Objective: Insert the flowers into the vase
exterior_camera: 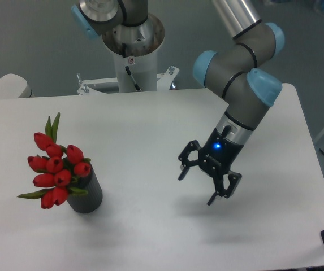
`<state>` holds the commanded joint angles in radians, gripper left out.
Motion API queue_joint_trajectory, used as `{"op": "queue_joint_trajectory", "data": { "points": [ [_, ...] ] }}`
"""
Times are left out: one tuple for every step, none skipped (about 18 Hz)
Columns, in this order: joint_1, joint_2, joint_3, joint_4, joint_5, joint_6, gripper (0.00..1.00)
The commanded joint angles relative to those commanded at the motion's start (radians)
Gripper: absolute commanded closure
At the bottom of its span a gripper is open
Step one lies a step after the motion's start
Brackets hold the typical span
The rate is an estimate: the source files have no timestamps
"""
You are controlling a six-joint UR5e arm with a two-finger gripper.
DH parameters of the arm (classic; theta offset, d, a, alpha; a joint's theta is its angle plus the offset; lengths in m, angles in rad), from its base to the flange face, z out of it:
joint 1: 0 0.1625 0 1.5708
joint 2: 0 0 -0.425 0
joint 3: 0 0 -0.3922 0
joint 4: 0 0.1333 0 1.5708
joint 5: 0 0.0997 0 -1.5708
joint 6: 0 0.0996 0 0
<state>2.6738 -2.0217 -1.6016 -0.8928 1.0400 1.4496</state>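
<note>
Standing in the vase [86, 195], the flowers [56, 169] look light and soft, best held by the stems; the claw [204, 179] gapes wide, well right of the vase.
</note>
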Motion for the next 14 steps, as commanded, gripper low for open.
{"op": "queue_joint_trajectory", "data": {
  "points": [
    [-0.005,-0.003,0.009,-0.005,0.009,0.000,0.00],
    [-0.008,-0.008,0.021,-0.014,0.038,0.000,0.00],
    [-0.018,-0.015,0.037,-0.027,0.081,0.002,0.00],
    [-0.031,-0.018,0.060,-0.047,0.116,0.002,0.00],
    [-0.040,-0.028,0.081,-0.081,0.147,0.002,0.00],
    [-0.046,-0.035,0.103,-0.118,0.179,0.002,0.00],
    [-0.063,-0.046,0.130,-0.158,0.217,0.002,0.00],
    [-0.081,-0.058,0.164,-0.196,0.263,0.002,0.00],
    [-0.093,-0.071,0.189,-0.230,0.311,0.002,0.00],
    [-0.106,-0.083,0.209,-0.250,0.354,0.002,0.00],
    [-0.118,-0.094,0.225,-0.261,0.386,0.002,0.00],
    [-0.124,-0.104,0.233,-0.267,0.414,0.002,0.00],
    [-0.126,-0.112,0.238,-0.273,0.442,0.003,0.00],
    [-0.130,-0.123,0.244,-0.276,0.475,0.014,0.00]
  ]
}}
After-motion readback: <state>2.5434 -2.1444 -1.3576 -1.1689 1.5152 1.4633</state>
